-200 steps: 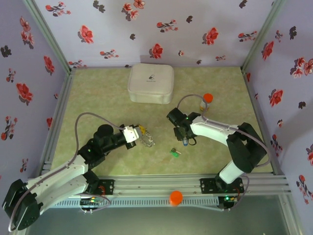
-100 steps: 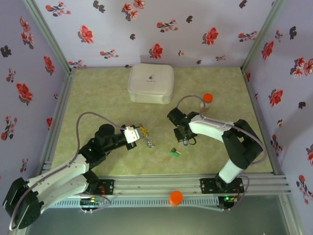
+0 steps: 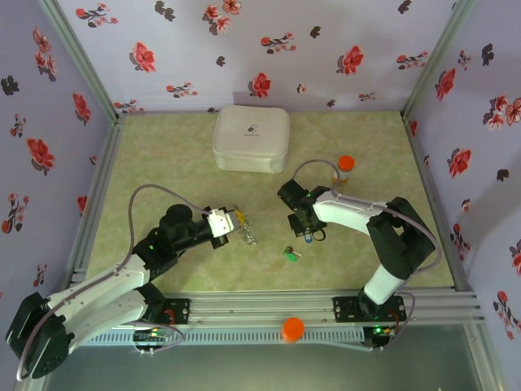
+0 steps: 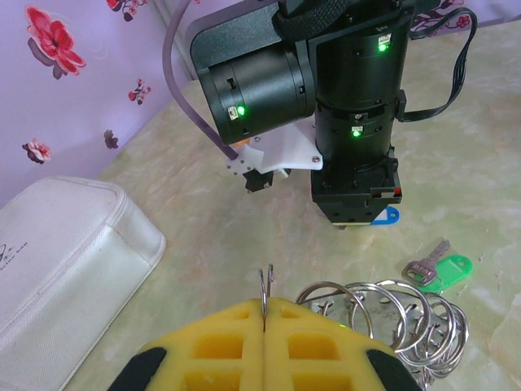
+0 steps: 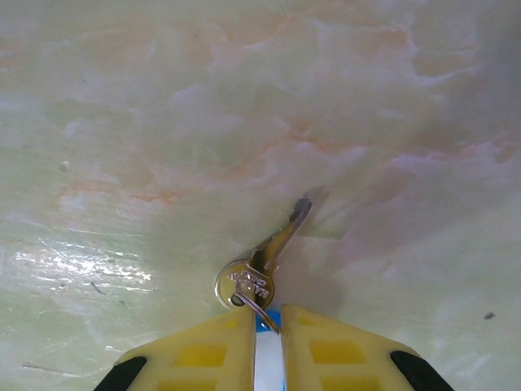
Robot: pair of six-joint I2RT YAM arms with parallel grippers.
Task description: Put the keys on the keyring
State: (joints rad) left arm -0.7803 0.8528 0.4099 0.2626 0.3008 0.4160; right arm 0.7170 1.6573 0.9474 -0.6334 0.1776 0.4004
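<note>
Tabletop (image 3: 163, 155), near strip: green key (image 3: 291, 253) lies flat, free of both grippers and nearer the right one.

Left gripper (image 4: 266, 303): yellow pads (image 4: 220, 342) pressed tight together, with one thin wire loop of the keyring (image 4: 391, 314) pinched upright in the seam. The rest of the keyring, a bunch of silver split rings, sits just beside the pads on the side toward the green key. Cannot tell whether the bunch rests on the tabletop.

Right gripper (image 5: 269, 314): points straight down, with only a narrow slot between its pads. The slot is taken up by the blue tag of the blue key (image 5: 259, 273), and the pads are still closing on it. The silver blade sticks out ahead of the pads, low over the tabletop. Cannot tell whether the tip touches. From the left wrist, the blue tag shows under this gripper, just beyond the green key.

Farther back: bottle (image 3: 344, 169), orange cap, upright just behind the right arm.

Far end: white case (image 3: 251, 138), flat, well apart from keys and keyring.
</note>
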